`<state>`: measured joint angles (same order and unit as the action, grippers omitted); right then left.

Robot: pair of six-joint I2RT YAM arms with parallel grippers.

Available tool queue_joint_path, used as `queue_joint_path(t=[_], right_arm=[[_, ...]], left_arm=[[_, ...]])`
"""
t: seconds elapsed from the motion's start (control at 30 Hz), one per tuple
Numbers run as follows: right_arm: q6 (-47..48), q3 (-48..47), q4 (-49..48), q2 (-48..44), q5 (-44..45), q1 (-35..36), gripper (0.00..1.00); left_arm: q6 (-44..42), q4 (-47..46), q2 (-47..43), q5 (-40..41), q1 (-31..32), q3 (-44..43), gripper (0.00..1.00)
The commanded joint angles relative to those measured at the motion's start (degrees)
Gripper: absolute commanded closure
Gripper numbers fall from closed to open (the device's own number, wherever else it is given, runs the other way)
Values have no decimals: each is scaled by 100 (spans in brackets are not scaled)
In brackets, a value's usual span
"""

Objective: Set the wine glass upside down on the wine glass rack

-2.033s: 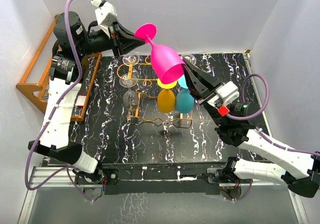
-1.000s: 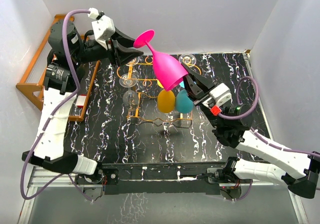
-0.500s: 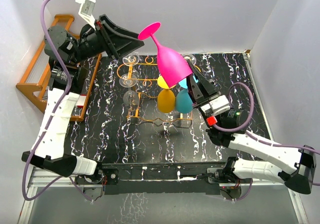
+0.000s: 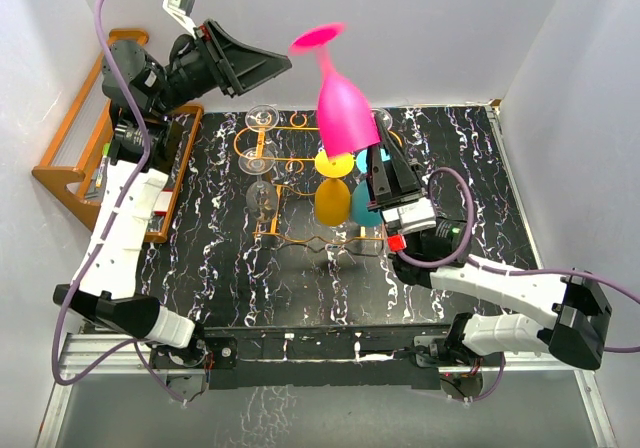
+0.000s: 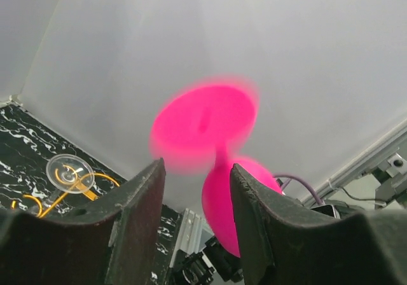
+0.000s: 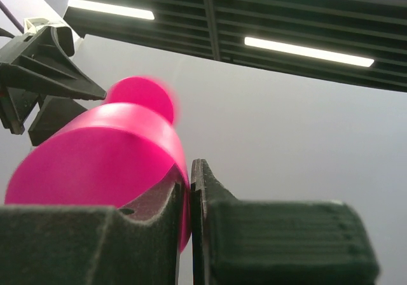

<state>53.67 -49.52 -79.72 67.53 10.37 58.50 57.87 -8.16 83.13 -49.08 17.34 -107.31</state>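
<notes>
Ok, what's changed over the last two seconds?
The right hand swung the pink wine glass from a left lean to nearly vertical, foot up, above the wine glass rack. The left hand rose and is open, clear of the foot. Unchanged: the right hand's pinch on the bowl rim, and the glasses hanging on the rack.

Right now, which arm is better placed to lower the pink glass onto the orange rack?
Right, probably. The right gripper is shut on the bowl of the wine glass, foot up, above the wine glass rack. The left gripper is open, short of the foot, holding nothing.
</notes>
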Motion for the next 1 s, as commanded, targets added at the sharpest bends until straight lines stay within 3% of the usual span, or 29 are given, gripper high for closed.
queue_joint_path(t=[0.0,0.3,0.7,0.97], right_arm=[[231,-520,-464,-193,130,-32,92],[-127,-427,79,-537,110,-37,92],[273,-1024,-355,515,75,-36,92],[234,-1204,-430,911,54,-15,92]], left_arm=[[-438,246,-83,-716,0,-294,57],[397,-724,58,-482,-56,-34,56],[1246,-1202,286,-23,-55,-177,57],[1310,-1459,459,48,-47,-314,59]])
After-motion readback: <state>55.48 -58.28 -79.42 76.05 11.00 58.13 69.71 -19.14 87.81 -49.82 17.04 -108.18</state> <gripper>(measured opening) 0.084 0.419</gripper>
